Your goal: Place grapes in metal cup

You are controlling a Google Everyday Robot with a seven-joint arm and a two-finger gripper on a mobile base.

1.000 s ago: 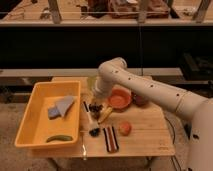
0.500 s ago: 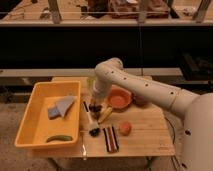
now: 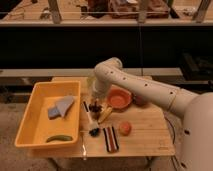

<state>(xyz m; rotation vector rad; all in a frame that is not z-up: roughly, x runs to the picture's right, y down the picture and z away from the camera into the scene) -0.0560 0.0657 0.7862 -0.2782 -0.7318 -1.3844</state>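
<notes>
A white robot arm (image 3: 145, 87) reaches from the right across a pale wooden table (image 3: 145, 137), bending down at a rounded elbow so that its gripper (image 3: 95, 106) hangs low over the middle of the tabletop, just right of a large yellow bin (image 3: 30, 120). Whether the gripper is open or closed, and whether it has hold of anything, cannot be told, since its dark tip merges with a cluster of small objects beneath it. A dark clump there, the grapes (image 3: 96, 107), appears right at the gripper's tip, touching or nearly touching a yellow banana (image 3: 106, 115) that lies slanted beside it; the metal cup cannot be picked out with any confidence. The bin holds a grey-blue folded cloth (image 3: 60, 107) toward its far end and a green pod-shaped item (image 3: 59, 138) near its front edge. An orange bowl (image 3: 119, 98) sits behind the banana, partly under the arm, and a round orange-red fruit (image 3: 124, 128) rests alone toward the front of the table. A dark striped rectangular object (image 3: 110, 139) lies near the front edge, with a small dark item (image 3: 94, 132) just left of it. Behind the table runs a long dark counter or shelving unit (its top is cluttered with indistinct objects), and the room is dim and warm-toned.
</notes>
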